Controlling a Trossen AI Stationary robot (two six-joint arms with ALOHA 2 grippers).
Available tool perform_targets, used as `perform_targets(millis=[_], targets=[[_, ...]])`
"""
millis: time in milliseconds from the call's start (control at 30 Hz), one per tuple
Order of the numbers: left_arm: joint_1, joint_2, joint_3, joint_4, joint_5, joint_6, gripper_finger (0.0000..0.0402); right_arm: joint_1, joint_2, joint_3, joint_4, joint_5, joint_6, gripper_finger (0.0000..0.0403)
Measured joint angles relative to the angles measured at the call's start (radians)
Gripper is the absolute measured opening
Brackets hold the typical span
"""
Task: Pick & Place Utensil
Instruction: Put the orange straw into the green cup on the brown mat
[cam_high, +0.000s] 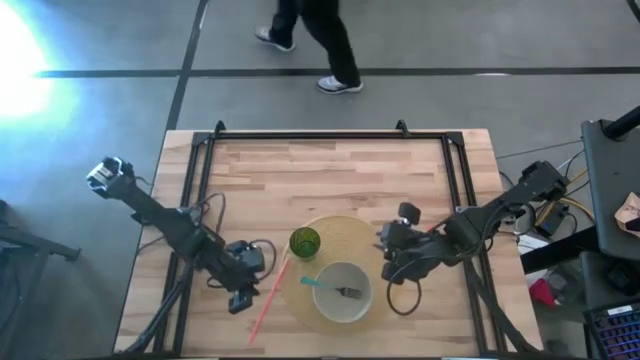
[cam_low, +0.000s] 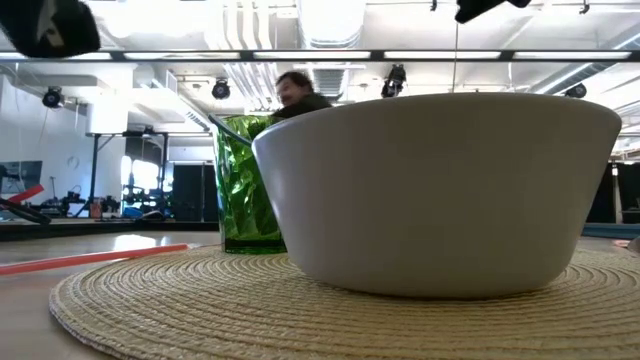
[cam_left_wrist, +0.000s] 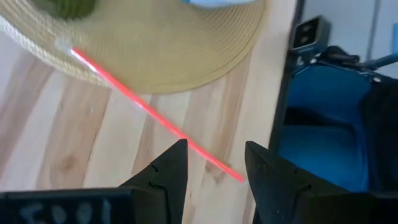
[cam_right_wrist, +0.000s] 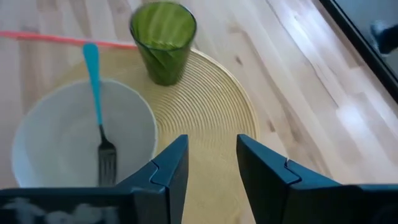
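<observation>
A fork (cam_right_wrist: 102, 140) with a blue handle (cam_high: 312, 283) lies in the white bowl (cam_high: 342, 292), tines on the bowl's floor and handle leaning on its rim. The bowl and a green cup (cam_high: 305, 242) stand on a round woven placemat (cam_high: 365, 235). A thin red straw (cam_high: 268, 296) lies on the table left of the bowl, its far end resting on the placemat's edge (cam_left_wrist: 74, 53). My left gripper (cam_left_wrist: 216, 165) is open above the straw's near end. My right gripper (cam_right_wrist: 211, 162) is open over the placemat, right of the bowl (cam_right_wrist: 62, 134).
Bare wood lies on the far half of the table (cam_high: 330, 170). Black frame rails (cam_high: 200, 180) run along the left and right sides. A person (cam_high: 310, 35) walks on the floor beyond the far edge. In the low view the bowl (cam_low: 440, 190) fills most of the picture.
</observation>
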Motion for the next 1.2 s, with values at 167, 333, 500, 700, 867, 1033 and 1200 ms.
perform_targets(millis=[167, 333, 500, 700, 867, 1033, 1200], targets=[[-0.026, 0.059, 0.0, 0.002, 0.0, -0.089, 0.0151, -0.001, 0.003, 0.0, -0.042, 0.0, 0.004, 0.0122], [-0.058, 0.112, 0.0, 0.003, -0.002, -0.204, 0.0151, -0.001, 0.003, -0.001, -0.057, 0.0, 0.043, 0.0119], [-0.086, 0.169, 0.0, 0.004, -0.03, -0.326, 0.0151, -0.001, 0.003, -0.001, -0.059, 0.0, 0.049, 0.0122], [-0.095, 0.223, 0.0, 0.014, -0.041, -0.427, 0.0151, 0.0, 0.003, -0.001, -0.059, 0.0, 0.049, 0.0131], [-0.095, 0.256, 0.0, 0.034, -0.125, -0.471, 0.0151, 0.0, 0.003, -0.001, -0.059, 0.0, 0.055, 0.0134], [-0.095, 0.288, 0.0, 0.073, -0.177, -0.483, 0.0151, 0.0, 0.002, -0.003, -0.059, 0.0, 0.056, 0.0127], [-0.095, 0.326, 0.0, 0.124, -0.195, -0.484, 0.0151, 0.0, 0.002, -0.023, -0.059, -0.001, 0.086, 0.0121]])
